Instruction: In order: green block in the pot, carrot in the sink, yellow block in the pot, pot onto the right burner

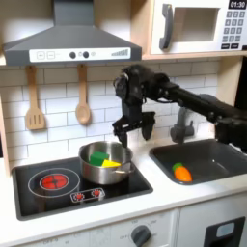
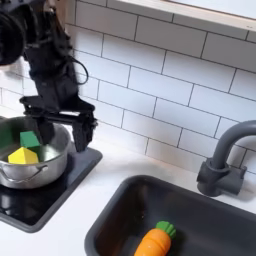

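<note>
Carrot point(image 2: 153, 240) is lying nearest in the second exterior view, resting in the sink point(image 2: 120, 205) with its green tip up (that step looks done). Behind it the pot point(image 2: 42, 167) is sitting on the burner at the first exterior view's right, holding the green block point(image 2: 29, 139) and yellow block point(image 2: 22, 154). Above its rim the gripper point(image 2: 58, 130) is hanging with fingers spread, gripping nothing.
</note>
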Motion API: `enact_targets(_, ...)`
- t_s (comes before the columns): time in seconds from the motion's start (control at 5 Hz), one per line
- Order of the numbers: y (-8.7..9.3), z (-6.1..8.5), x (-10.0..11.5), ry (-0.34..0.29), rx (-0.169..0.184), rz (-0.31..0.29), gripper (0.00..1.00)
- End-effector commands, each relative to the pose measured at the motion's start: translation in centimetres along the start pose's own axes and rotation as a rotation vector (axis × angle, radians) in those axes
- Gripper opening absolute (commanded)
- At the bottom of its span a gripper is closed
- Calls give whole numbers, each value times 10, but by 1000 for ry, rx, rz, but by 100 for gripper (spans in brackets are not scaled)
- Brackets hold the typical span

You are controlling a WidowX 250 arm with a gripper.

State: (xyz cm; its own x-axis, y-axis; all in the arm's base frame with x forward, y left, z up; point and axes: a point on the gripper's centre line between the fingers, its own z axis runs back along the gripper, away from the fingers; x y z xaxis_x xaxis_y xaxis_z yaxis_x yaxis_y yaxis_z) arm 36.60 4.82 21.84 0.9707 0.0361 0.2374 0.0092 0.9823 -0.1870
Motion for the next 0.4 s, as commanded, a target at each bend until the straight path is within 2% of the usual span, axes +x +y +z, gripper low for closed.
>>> enact_targets(0.0,13,50,-7,-245,-9,88,100)
enact_targets(0.2,19,80,-13,-399,-22,112,100)
